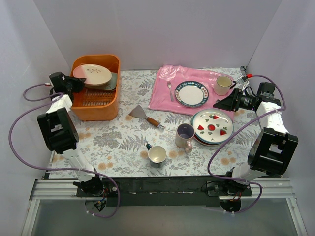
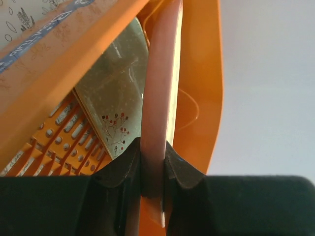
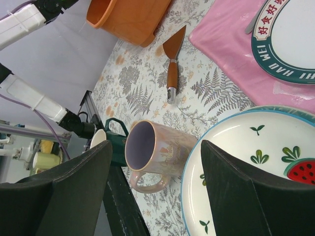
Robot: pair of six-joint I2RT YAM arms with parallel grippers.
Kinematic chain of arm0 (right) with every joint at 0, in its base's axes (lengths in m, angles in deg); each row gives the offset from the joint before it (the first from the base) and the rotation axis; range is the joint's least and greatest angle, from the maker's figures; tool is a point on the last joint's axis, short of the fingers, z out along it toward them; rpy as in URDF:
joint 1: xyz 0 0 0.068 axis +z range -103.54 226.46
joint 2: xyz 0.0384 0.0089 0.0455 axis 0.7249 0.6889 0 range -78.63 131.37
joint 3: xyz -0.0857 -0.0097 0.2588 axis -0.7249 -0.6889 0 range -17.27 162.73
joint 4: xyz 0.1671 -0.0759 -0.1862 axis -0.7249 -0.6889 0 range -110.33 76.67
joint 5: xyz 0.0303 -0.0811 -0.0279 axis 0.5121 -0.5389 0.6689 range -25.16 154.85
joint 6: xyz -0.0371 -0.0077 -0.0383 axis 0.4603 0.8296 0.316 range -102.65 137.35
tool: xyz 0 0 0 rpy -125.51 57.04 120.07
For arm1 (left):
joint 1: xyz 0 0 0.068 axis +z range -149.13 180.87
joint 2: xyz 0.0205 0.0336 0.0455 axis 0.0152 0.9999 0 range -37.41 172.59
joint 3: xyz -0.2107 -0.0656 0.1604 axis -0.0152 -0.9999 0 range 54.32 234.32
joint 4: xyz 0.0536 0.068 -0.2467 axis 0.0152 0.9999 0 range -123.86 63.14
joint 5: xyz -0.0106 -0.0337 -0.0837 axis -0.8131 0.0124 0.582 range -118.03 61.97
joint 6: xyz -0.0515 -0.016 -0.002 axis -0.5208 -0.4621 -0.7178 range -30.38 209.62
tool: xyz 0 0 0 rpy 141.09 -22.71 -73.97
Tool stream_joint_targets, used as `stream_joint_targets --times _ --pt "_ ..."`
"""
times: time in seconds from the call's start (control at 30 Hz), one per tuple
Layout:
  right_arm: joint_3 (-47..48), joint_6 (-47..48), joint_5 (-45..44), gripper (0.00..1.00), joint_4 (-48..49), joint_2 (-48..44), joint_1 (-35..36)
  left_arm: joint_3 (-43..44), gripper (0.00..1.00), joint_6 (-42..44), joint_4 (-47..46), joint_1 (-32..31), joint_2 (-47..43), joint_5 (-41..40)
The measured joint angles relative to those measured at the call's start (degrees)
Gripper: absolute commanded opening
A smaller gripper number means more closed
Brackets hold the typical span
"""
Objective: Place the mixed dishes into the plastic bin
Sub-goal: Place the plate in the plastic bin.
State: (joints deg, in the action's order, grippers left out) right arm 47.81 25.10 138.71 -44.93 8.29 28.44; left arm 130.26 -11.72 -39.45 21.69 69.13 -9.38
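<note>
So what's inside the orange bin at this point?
The bin holds a pink plate, pinched at its rim by the left gripper and partly covering a green tray. Some slotted floor shows; anything beneath the two dishes is covered.

My left arm and right arm wore white links and black joint blocks; purple cables looped from both; my fingers were matte black.
</note>
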Motion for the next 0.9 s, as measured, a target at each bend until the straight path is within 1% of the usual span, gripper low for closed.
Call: stream_joint_targets --times 0.23,0.37,0.4,0.47,0.5,0.6,0.63,0.8,0.87,0.9 --pt "0.0 0.0 -0.2 0.8 0.0 0.0 0.0 4.8 0.0 0.2 3.2 -2.7 4.9 -3.4" --pt "0.0 0.2 -0.2 0.8 0.0 0.0 0.0 5.4 0.1 -1.6 3.3 -4.1 6.2 -4.4" --pt "0.0 0.2 -0.2 0.8 0.0 0.0 0.0 5.5 0.18 -1.8 3.1 -4.2 6.3 -4.5" --pt "0.0 0.2 -0.3 0.8 -0.1 0.0 0.0 5.5 0.28 -2.6 3.0 -4.5 6.5 -4.7" --pt "0.0 0.3 -0.3 0.8 -0.1 0.0 0.0 5.5 0.4 -2.7 3.0 -4.6 6.5 -4.7" --pt "0.0 0.4 -0.4 0.8 -0.1 0.0 0.0 5.5 0.52 -2.8 3.2 -4.7 6.5 -4.7" --pt "0.0 0.5 -0.4 0.8 -0.1 0.0 0.0 5.5 0.58 -3.0 3.5 -4.7 6.5 -4.7" --pt "0.0 0.7 -0.5 0.8 -0.2 0.0 0.0 5.1 0.69 -2.6 5.8 -4.7 6.5 -5.4" --pt "0.0 0.7 -0.4 0.8 -0.2 0.0 0.0 5.1 0.76 -2.3 7.2 -4.7 6.5 -5.7" --pt "0.0 0.7 -0.4 0.8 -0.2 0.0 0.0 5.1 0.77 -2.0 7.8 -4.7 6.5 -5.9"
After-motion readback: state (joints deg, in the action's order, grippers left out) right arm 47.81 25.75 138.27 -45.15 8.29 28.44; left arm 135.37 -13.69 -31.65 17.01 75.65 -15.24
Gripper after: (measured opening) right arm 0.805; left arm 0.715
